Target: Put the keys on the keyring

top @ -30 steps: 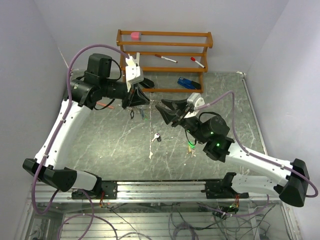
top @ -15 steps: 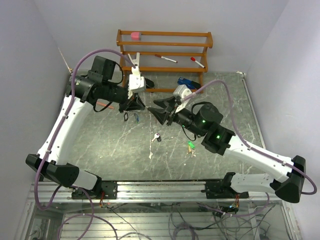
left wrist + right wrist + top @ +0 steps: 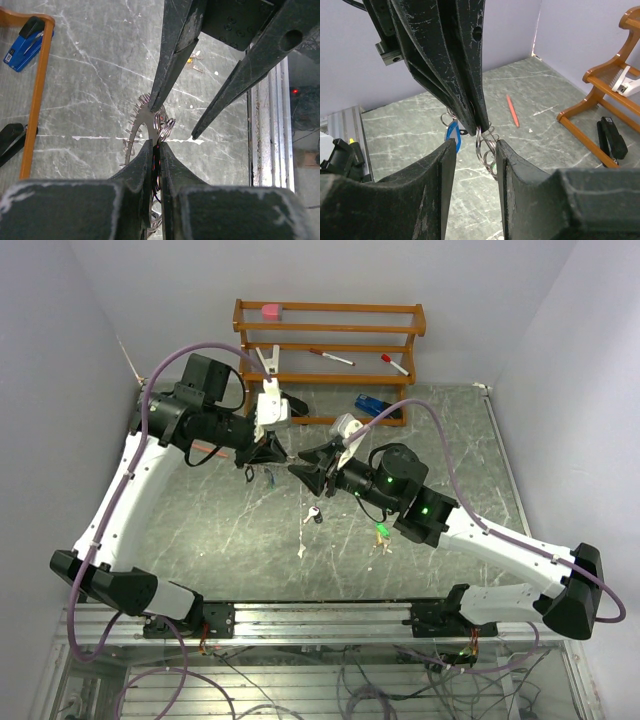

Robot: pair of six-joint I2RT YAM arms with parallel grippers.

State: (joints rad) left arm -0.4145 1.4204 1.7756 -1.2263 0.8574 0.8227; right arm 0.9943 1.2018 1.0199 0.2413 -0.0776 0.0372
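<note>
Keyring (image 3: pixel 485 146) hangs above the middle of the table (image 3: pixel 200 530), pinched in your closed left gripper (image 3: pixel 156 146), with the right gripper (image 3: pixel 475 144) straddling it, jaws part open and apparently empty; loose keys (image 3: pixel 315 513) lie nearer you, so threading is judged unfinished.

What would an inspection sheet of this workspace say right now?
Surface: grey marbled table.
Job's things: keyring held above the table; black-headed key and green-headed key lie loose.
Clutter: wooden rack with pink eraser and two pens; blue stapler; red pen.
Grippers: left gripper shut on keyring; right gripper open, jaws either side of it.
Cables: purple cable over each arm; tangled wires below near edge.
Surroundings: plain pale walls.
</note>
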